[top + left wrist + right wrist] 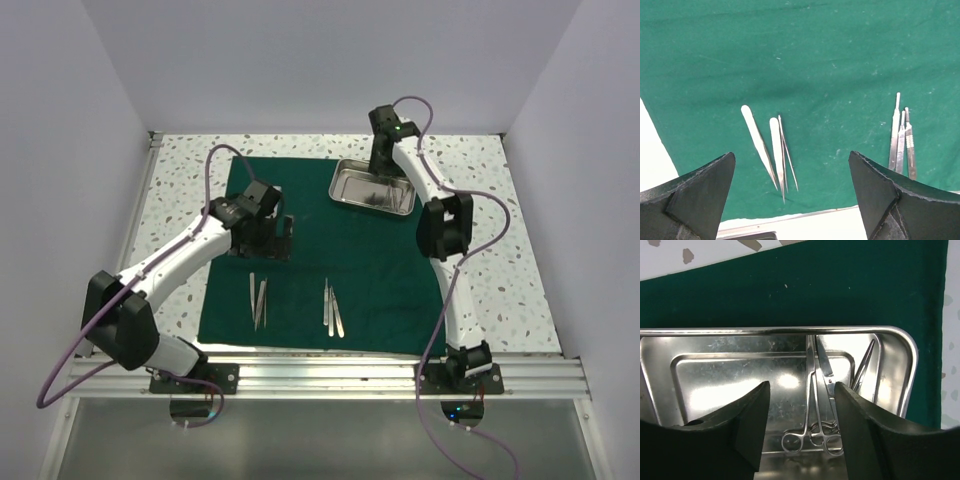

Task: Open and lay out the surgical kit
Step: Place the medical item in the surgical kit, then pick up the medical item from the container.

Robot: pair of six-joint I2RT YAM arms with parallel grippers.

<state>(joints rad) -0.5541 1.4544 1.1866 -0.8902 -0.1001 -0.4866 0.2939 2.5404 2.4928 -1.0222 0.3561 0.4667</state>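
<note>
The dark green cloth (320,240) lies spread flat on the table. The steel tray (345,187) sits on its far right corner, and ring-handled forceps (812,405) and scissors (824,362) lie in the tray (715,375). Three pairs of tweezers (258,298) lie near the front left of the cloth, and slim scalpel handles (331,308) lie to their right. My left gripper (268,240) is open and empty above the cloth, with the tweezers (772,147) and handles (902,140) below it. My right gripper (385,178) is open over the tray, its fingers (752,412) on either side of the forceps.
The speckled white table top (500,230) surrounds the cloth. An aluminium rail (330,375) runs along the near edge, where both arm bases stand. White walls enclose the left, right and far sides.
</note>
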